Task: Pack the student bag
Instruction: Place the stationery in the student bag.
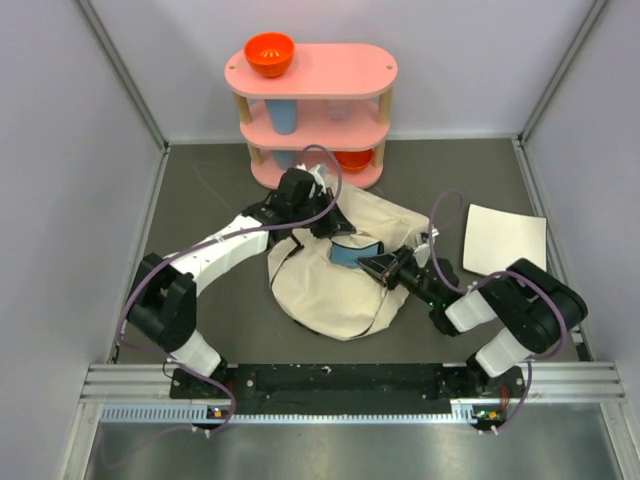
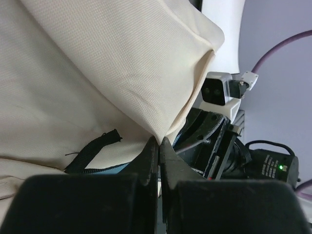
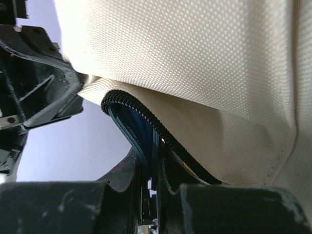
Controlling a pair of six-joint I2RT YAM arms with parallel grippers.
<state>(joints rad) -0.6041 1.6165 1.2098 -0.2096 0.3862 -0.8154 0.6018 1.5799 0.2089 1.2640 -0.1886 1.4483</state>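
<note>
Student bag [image 1: 330, 295] btwn L gripper [image 2: 159, 142], R gripper [image 3: 155, 165]

Can't make out any text, labels or numbers anywhere, not on the canvas backpack [image 1: 330, 292], pink shelf [image 1: 330, 70] or white sheet [image 1: 503, 240].
</note>
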